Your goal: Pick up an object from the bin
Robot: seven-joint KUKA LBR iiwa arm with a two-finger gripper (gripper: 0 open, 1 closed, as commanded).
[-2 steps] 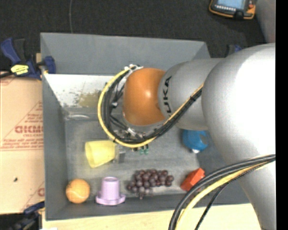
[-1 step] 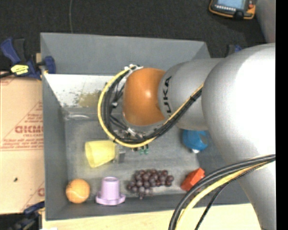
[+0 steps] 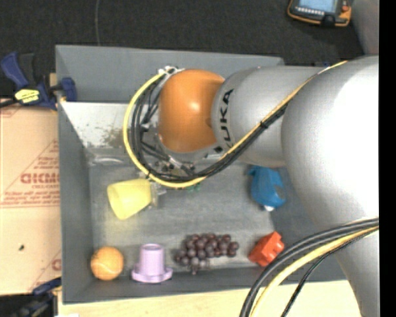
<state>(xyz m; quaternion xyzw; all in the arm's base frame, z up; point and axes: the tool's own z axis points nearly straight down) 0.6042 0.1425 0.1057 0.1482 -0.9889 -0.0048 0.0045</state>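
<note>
1 yellow cup (image 3: 129,198) toppled on its side at mid-left of bin (image 3: 72,177) floor, long axis roughly left-right, right end just beside gripper (image 3: 160,191) tucked under orange wrist cover (image 3: 188,111); clenched or released, cannot tell; nearest thing to tool.

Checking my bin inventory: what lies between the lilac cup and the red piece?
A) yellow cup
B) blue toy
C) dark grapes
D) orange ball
C: the dark grapes sit between the lilac cup and the red piece.
</note>
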